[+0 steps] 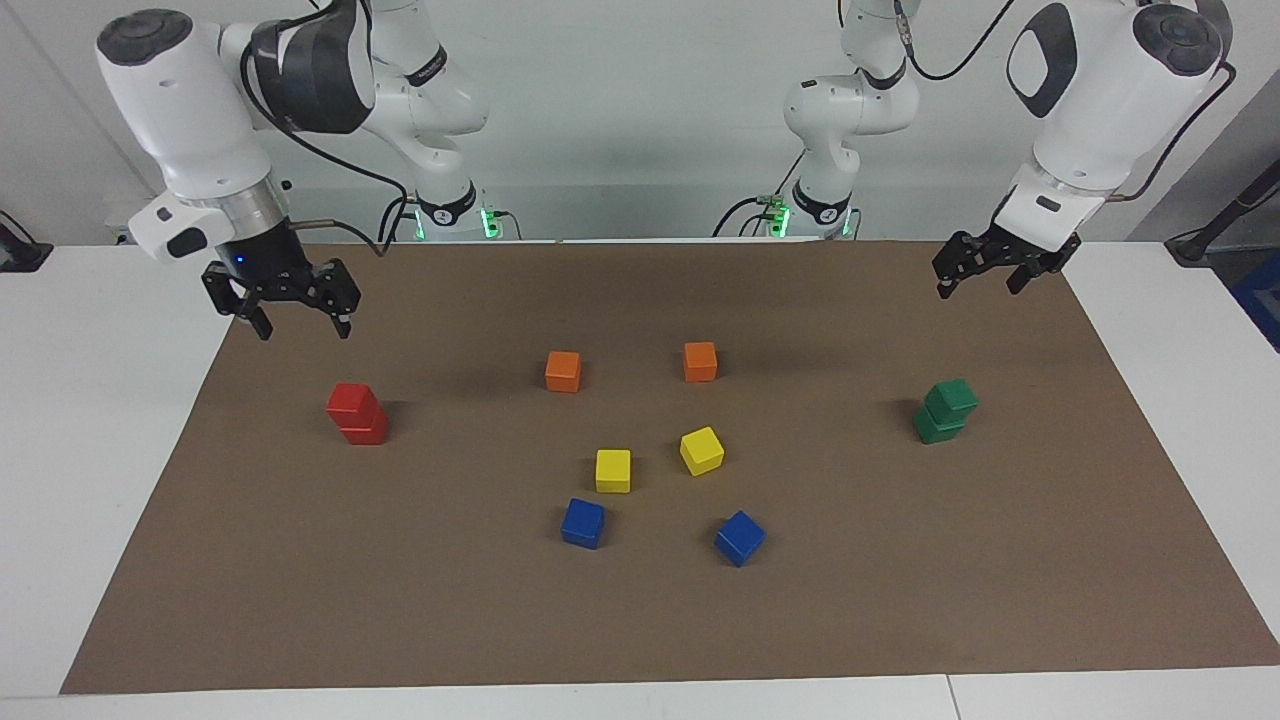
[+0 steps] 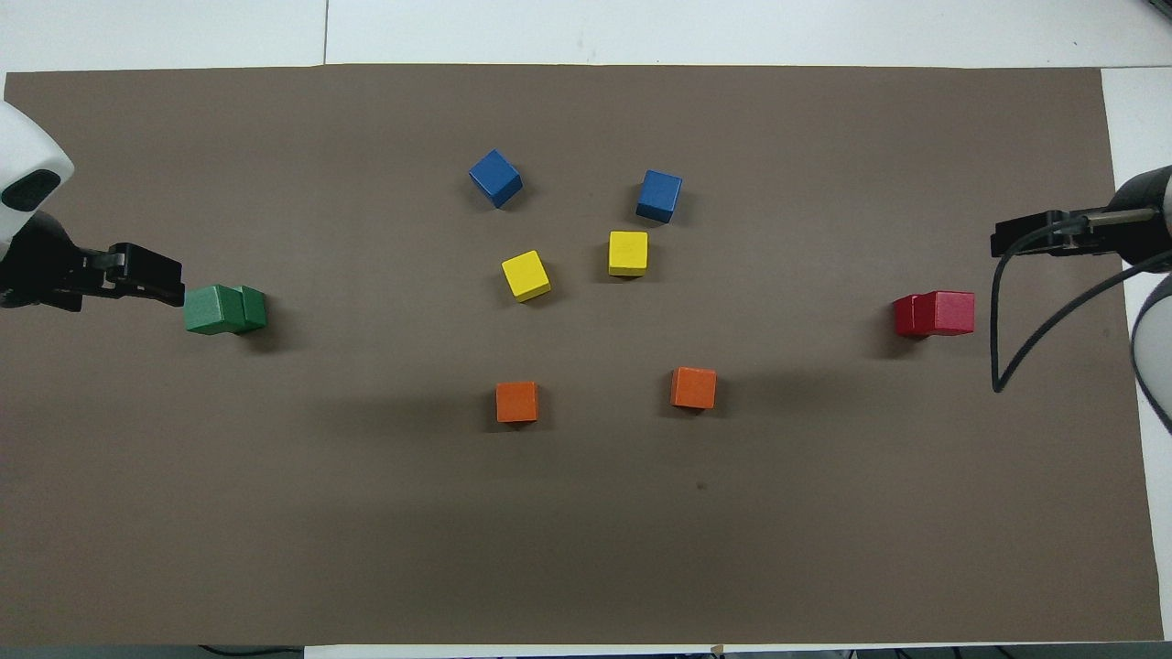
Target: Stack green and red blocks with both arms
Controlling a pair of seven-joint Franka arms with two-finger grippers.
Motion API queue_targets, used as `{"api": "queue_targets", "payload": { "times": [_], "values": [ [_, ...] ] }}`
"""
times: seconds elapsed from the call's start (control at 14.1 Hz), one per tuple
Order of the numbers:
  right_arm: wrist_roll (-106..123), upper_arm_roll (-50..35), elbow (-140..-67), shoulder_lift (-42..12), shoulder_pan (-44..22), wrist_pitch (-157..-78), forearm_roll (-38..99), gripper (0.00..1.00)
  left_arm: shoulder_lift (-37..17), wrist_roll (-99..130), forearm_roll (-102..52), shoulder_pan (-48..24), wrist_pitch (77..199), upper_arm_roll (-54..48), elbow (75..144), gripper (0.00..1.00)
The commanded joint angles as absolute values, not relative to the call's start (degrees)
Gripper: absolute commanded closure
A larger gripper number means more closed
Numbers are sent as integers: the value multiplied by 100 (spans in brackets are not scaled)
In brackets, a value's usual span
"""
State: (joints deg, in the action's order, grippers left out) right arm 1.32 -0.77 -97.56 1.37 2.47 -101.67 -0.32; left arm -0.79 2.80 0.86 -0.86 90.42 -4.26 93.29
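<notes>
Two red blocks stand stacked, the upper one (image 1: 351, 402) a little askew on the lower one (image 1: 366, 431), toward the right arm's end of the brown mat; the stack also shows in the overhead view (image 2: 948, 312). Two green blocks are stacked the same way, upper (image 1: 951, 398) on lower (image 1: 936, 426), toward the left arm's end, and show in the overhead view (image 2: 212, 309). My right gripper (image 1: 302, 328) hangs open and empty over the mat beside the red stack, apart from it. My left gripper (image 1: 980, 285) hangs open and empty over the mat's end, clear of the green stack.
In the mat's middle lie two orange cubes (image 1: 563, 371) (image 1: 700, 361), two yellow cubes (image 1: 613, 470) (image 1: 702, 450) and two blue cubes (image 1: 583, 523) (image 1: 740, 537). My two white arms with green-lit bases (image 1: 455, 215) stand at the table's edge. White table (image 1: 90, 420) surrounds the mat.
</notes>
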Motion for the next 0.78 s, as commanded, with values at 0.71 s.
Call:
{"api": "queue_targets", "payload": {
  "times": [0.71],
  "values": [
    [185, 113, -9132, 167, 158, -8684, 0, 0, 17, 53, 35, -88, 9149, -378, 9413, 0]
  ]
}}
